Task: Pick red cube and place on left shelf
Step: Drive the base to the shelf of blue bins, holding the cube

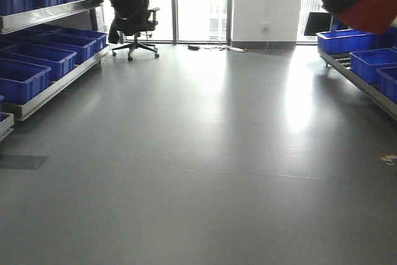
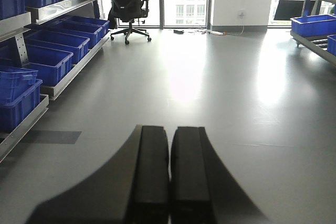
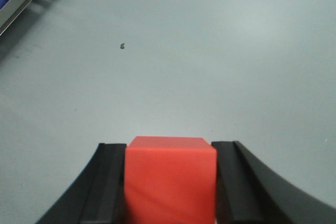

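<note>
Because the red cube point(image 3: 170, 187) sits clamped between the black fingers point(image 3: 110, 182) of the right gripper point(image 3: 170, 153), high over bare grey floor point(image 3: 210, 51), it lies on the far side from the left shelf point(image 1: 59, 82). Blue bins point(image 1: 31, 57) crowd that shelf's tiers. The left gripper point(image 2: 169, 129), jaws pressed together and empty, is nearer the shelf, and open floor lies between.

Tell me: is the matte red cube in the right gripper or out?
Held: the right wrist view shows the matte red cube between the right gripper's black fingers, both touching its sides.
</note>
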### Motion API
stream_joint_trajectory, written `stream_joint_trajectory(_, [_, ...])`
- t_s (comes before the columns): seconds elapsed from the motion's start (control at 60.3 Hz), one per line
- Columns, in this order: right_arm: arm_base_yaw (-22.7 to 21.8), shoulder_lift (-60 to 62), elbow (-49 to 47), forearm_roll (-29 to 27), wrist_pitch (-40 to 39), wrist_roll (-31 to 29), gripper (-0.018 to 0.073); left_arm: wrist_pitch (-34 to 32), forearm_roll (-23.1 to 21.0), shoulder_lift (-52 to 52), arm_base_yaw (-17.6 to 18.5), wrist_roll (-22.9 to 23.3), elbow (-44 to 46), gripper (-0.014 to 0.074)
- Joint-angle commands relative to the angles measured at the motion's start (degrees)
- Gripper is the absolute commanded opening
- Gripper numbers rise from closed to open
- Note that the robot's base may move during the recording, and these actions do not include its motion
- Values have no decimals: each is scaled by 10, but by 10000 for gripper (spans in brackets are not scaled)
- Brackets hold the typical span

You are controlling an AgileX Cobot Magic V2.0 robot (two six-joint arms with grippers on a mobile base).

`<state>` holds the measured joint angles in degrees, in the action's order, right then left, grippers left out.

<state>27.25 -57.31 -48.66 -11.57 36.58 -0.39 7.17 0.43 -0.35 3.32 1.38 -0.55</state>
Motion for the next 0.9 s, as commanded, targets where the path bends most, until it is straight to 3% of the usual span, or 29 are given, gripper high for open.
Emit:
stream_joint_trajectory(0.0, [1, 11, -16, -6, -39, -5, 55, -52, -4, -8, 2, 0, -13, 102])
stream_joint_trajectory(0.88, [1, 11, -16, -6, -39, -5, 55, -52, -1, -8, 2, 0, -13, 102])
